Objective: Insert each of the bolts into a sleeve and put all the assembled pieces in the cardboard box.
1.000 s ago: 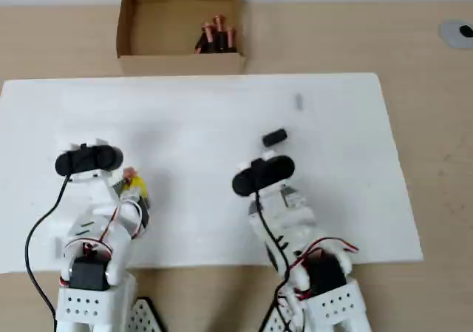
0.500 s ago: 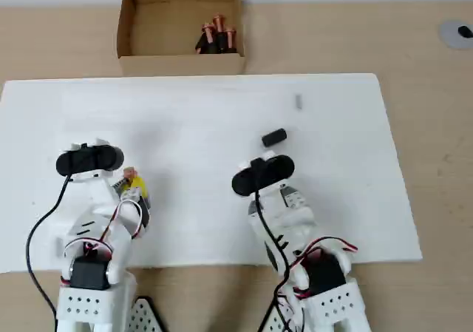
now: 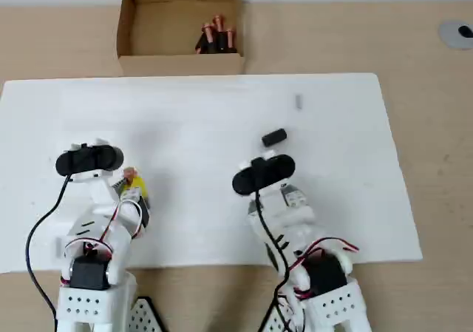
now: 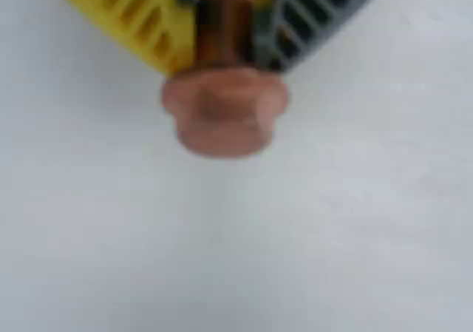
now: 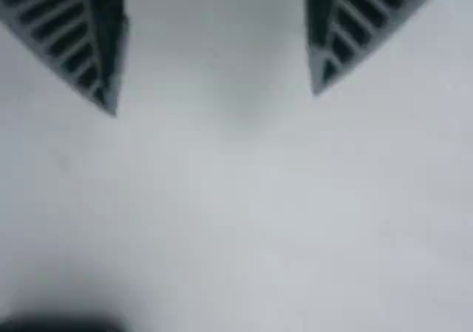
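Observation:
A copper bolt [image 4: 224, 110] is clamped between the yellow and dark fingers of my left gripper [image 4: 225, 40], head outward, close above the white sheet. From above, that bolt [image 3: 130, 174] shows beside the left arm at the sheet's left side. My right gripper [image 5: 214, 88] stands open over bare white sheet, nothing between its fingers. A black sleeve [image 3: 274, 136] lies on the sheet just beyond the right arm's black wrist camera [image 3: 263, 174]. The cardboard box [image 3: 129, 29] at the back holds several assembled black-and-copper pieces [image 3: 216, 38].
The white sheet [image 3: 192, 110] covers most of the wooden table. A small grey mark [image 3: 298, 101] lies on the sheet beyond the sleeve. A round grey disc [image 3: 456, 33] sits at the table's far right. Open sheet lies between the arms and the box.

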Robot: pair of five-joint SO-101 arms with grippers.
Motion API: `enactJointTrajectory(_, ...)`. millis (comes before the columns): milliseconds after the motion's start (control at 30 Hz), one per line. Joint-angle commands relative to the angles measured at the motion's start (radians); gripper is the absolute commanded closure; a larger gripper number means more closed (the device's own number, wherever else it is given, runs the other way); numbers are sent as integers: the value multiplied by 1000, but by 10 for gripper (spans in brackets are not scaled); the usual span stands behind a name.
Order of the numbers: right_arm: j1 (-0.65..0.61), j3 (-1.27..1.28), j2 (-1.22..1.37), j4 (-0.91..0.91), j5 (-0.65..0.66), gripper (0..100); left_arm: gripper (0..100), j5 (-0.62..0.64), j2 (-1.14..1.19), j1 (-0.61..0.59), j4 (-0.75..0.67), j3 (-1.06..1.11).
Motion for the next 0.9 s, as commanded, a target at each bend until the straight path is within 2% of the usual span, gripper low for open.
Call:
enactJointTrajectory(0,-15,-137,-111,-21,84,813,993,-2,-7,-11,-14,3)
enactJointTrajectory(133,-8,-193,-99,-37,227,875,993,-2,-7,-11,-14,3)
enactJointTrajectory(267,-7,-262,21,-37,230,902,993,-2,-7,-11,-14,3)
enactJointTrajectory(400,53,-427,271,-49,229,902,993,-2,-7,-11,-14,3)
enactJointTrajectory(533,156,-740,650,-12,190,903,993,-2,-7,-11,-14,3)
enactJointTrajectory(600,171,-929,875,83,169,902,993,-2,-7,-6,-14,3)
enactJointTrajectory(733,104,-1325,1299,440,173,901,993,0,-7,-6,-14,5)
enactJointTrajectory(833,16,-1592,1560,695,258,901,993,2,-7,-6,-14,5)
enactJointTrajectory(867,-4,-1650,1632,727,307,901,993,-2,-7,-6,-14,5)
